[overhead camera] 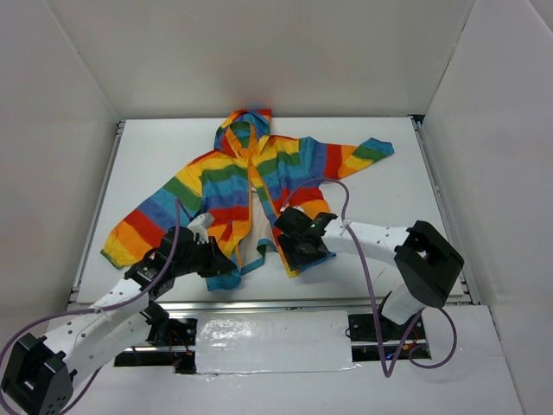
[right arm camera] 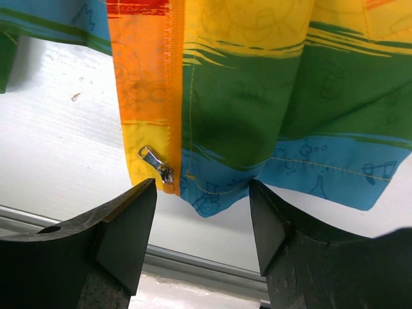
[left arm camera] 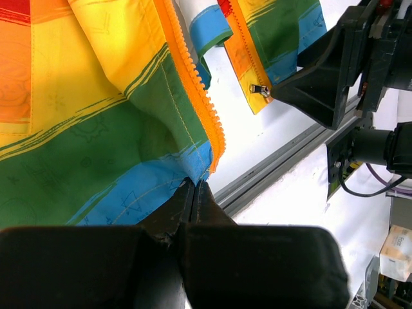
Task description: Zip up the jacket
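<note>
both halves unjoined: my left claw (left arm camera: 195,187) clamps the jacket (left arm camera: 96,129) hem; my open right claw (right arm camera: 203,188) must next grip beside the slider (right arm camera: 156,164).

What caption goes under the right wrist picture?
Open right gripper at the bottom hem of the jacket, beside the silver zipper pull.

A white tabletop (overhead camera: 389,194) is seen, boxed in on three sides by plain white panels: a back wall (overhead camera: 259,52), a left wall (overhead camera: 43,156) and a right wall (overhead camera: 505,130). The table is edged by a grey metal rail (overhead camera: 97,207), and a glossy white sheet (overhead camera: 272,341) is laid along the near edge. Everything is lit evenly from above, and only soft shadows are cast.
</note>
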Robot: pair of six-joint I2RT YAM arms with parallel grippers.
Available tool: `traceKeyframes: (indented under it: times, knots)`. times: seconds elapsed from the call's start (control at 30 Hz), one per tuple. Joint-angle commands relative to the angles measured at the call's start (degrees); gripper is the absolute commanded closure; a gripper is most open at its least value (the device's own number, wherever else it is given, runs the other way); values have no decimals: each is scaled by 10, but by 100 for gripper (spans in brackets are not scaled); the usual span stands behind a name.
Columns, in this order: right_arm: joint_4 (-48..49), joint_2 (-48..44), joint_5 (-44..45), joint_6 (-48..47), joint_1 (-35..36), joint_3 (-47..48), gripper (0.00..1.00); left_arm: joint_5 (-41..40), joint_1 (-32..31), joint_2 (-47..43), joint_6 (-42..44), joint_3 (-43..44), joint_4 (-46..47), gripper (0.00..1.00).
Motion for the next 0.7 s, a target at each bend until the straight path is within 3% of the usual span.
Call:
traceKeyframes:
  times: [0.0,0.13,0.27,0.47,0.67]
  knots:
    - [22,10,-15,-17,6,13,34,16,-2,2,11,-3,31,100]
    - [32,20,-25,-17,5,10,38,15,-2,1,12,-4,26,100]
    - [43,16,-31,-14,5,6,52,15,-2,0,12,-7,29,100]
    - [55,22,-44,-13,5,3,64,19,-2,3,10,-12,37,100]
    - [72,36,-75,-7,5,-5,67,15,-2,0,11,-14,34,100]
